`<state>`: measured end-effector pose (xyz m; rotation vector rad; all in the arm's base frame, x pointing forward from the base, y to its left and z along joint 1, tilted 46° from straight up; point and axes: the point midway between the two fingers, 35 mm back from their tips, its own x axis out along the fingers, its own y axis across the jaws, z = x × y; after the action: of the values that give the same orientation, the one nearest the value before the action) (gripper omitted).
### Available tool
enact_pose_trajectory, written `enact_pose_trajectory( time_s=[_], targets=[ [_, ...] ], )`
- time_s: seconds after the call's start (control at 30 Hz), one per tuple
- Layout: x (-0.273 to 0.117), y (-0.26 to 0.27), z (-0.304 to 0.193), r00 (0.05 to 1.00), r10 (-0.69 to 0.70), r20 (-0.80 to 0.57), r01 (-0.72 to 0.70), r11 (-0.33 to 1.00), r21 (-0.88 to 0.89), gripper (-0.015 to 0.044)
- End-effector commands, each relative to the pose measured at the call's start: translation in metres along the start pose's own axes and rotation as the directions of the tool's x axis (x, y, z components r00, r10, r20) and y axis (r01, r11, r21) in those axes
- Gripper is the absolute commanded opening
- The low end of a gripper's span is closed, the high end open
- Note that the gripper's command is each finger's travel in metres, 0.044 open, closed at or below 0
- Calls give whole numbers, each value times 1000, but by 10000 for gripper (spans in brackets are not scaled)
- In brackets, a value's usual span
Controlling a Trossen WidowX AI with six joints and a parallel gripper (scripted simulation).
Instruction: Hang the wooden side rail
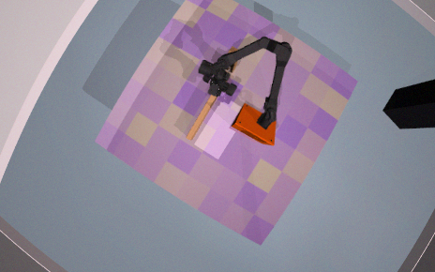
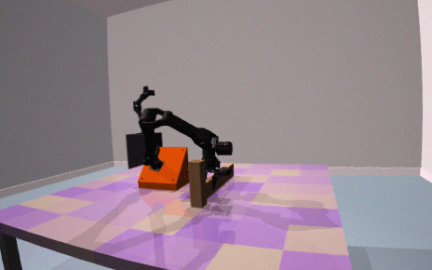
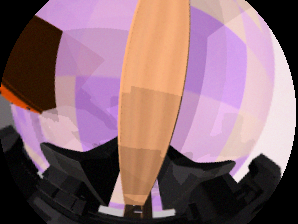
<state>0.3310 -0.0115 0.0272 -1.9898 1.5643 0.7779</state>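
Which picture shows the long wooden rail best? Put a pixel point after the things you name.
The wrist view. It looks closely down on the wooden rail [image 1: 202, 117] [image 2: 216, 186] [image 3: 152, 75], showing its grain and the gripper [image 1: 215, 94] [image 3: 141, 135] around it. The top view shows a thin strip, partly under the arm. The exterior view shows it slanting behind the post [image 2: 197, 183], partly hidden.

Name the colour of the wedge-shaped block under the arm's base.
Bright orange; clearest in the exterior view.
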Motion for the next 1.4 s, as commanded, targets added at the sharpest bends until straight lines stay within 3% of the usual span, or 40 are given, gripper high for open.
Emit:
enact_pose_trajectory(
  time_s=[0.0, 1.37],
  targets=[
    [0, -7, -1, 1000, -10, -4, 10, 1000, 15, 0],
    [-2, -10, 0, 1000, -10, -4, 10, 1000, 15, 0]
  ],
)
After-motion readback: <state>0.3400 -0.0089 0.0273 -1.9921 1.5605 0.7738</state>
